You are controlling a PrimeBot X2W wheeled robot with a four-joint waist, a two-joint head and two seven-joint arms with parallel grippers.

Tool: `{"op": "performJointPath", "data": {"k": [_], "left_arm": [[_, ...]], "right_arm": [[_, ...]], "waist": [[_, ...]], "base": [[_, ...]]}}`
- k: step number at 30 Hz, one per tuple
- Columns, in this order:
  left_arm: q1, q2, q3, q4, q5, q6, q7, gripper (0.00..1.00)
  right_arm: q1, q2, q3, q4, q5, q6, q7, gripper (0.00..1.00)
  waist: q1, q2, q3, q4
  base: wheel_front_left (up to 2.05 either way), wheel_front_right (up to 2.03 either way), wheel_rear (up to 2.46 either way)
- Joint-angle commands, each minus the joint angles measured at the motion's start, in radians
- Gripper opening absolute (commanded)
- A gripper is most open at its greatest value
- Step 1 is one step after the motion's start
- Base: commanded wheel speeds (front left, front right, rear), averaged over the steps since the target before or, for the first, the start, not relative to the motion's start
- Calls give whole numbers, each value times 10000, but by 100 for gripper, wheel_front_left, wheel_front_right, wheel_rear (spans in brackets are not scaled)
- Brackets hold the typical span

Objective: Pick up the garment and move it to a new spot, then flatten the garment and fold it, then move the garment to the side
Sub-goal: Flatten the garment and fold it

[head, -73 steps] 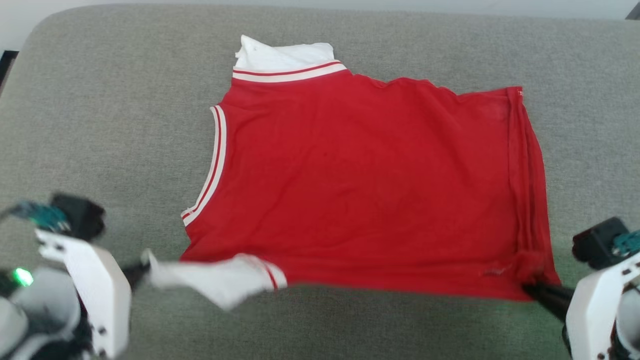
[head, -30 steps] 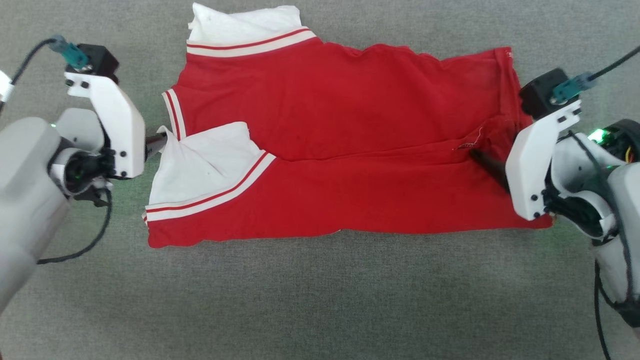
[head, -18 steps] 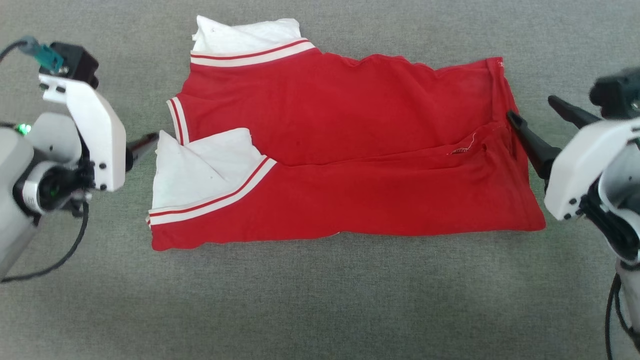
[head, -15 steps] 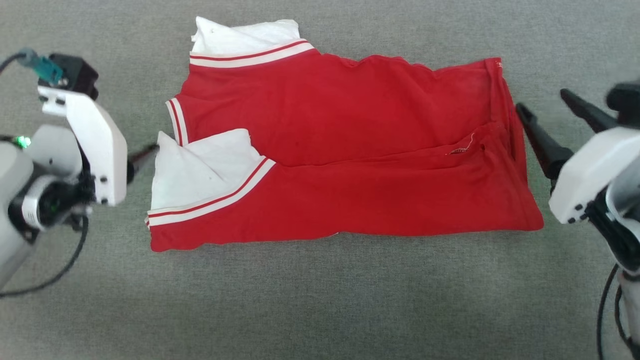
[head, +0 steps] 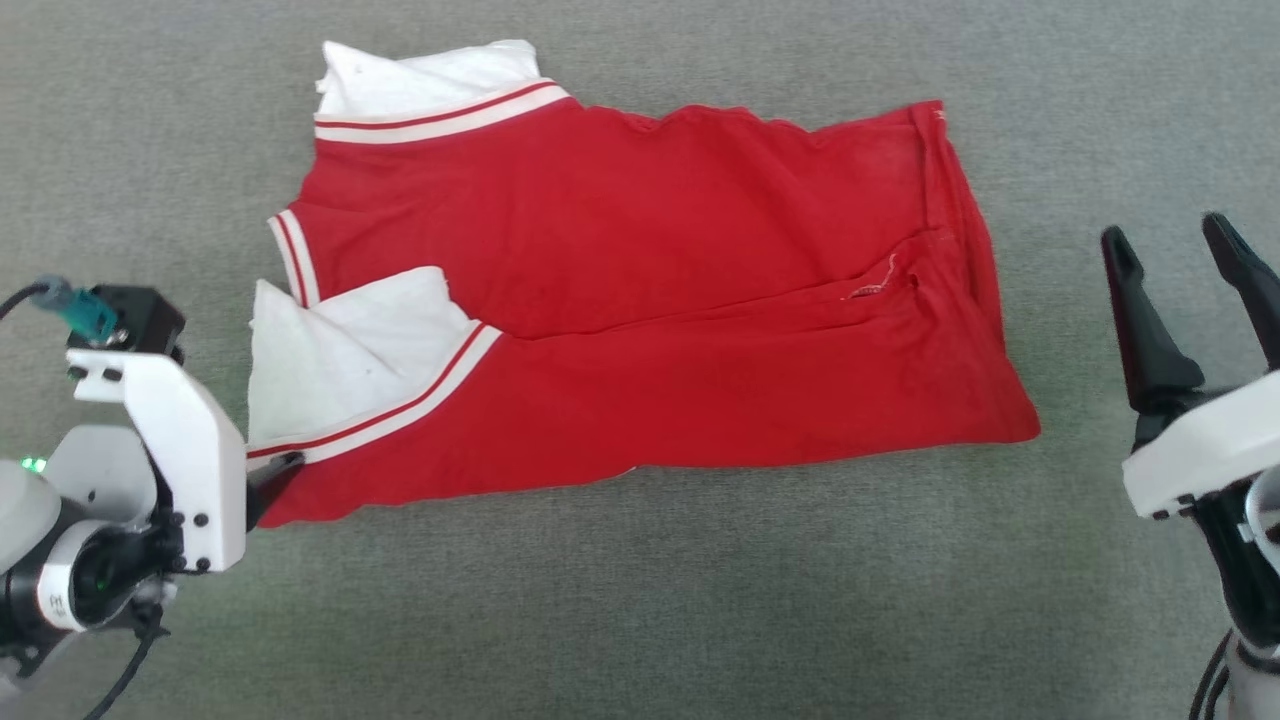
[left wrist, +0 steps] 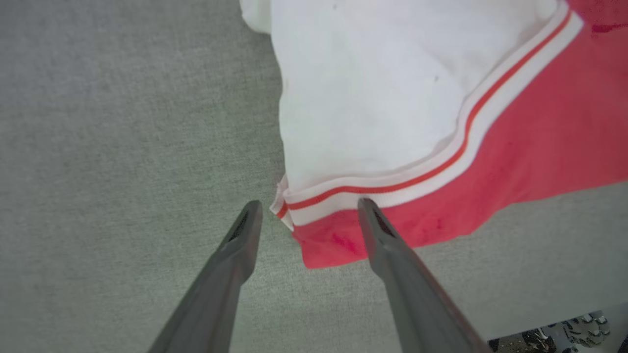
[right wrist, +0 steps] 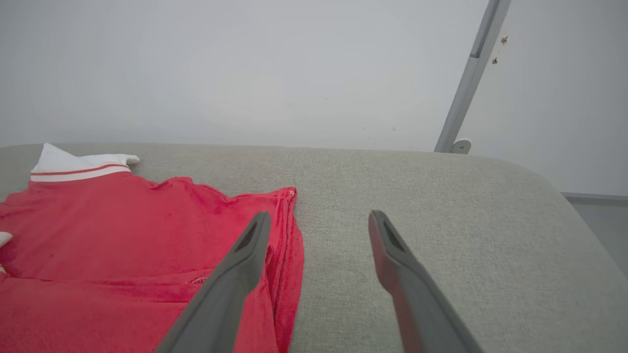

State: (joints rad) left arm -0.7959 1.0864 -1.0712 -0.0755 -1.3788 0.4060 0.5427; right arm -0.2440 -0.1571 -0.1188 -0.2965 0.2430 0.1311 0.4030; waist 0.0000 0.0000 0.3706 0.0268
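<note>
Head view has the garment [head: 650, 300] half-folded on the grey cushion [head: 640, 600]; left gripper [left wrist: 310, 203] and right gripper [head: 1165, 230] hold nothing, fingers apart; best pinch both layers at near corners, lifting evenly.

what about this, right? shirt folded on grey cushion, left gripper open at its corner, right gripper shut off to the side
The head view shows the right gripper open, not shut. Otherwise yes: garment folded on the cushion, left gripper open at its corner.
</note>
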Motion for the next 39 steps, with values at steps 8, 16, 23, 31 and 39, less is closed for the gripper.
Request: {"op": "performJointPath", "data": {"k": [8,16,23,31,39], "left_arm": [[936,-159,76,849,-705,-29,-566,100],[1129,-1114,-217,2312,-729,-811,-642,6],[819,-1730,-311,2886,-577,-1377,-587,0],[525,-2214,-352,3269,-444,-1663,-563,0],[385,-2421,-364,3511,-333,-1838,-619,0]], "right_arm": [[920,571,-274,-401,12,-7,232,100],[1469,633,45,56,487,-7,1669,100],[652,390,478,1167,694,-7,3577,100],[-547,122,992,2890,434,-7,5035,100],[-674,-334,1952,3531,834,28,6374,0]], "waist": [[0,0,41,-399],[0,0,61,-492],[0,0,184,-312],[0,0,292,-12],[0,0,285,235]], "base": [[0,0,0],[0,0,0],[0,0,0],[0,0,0],[0,0,0]]}}
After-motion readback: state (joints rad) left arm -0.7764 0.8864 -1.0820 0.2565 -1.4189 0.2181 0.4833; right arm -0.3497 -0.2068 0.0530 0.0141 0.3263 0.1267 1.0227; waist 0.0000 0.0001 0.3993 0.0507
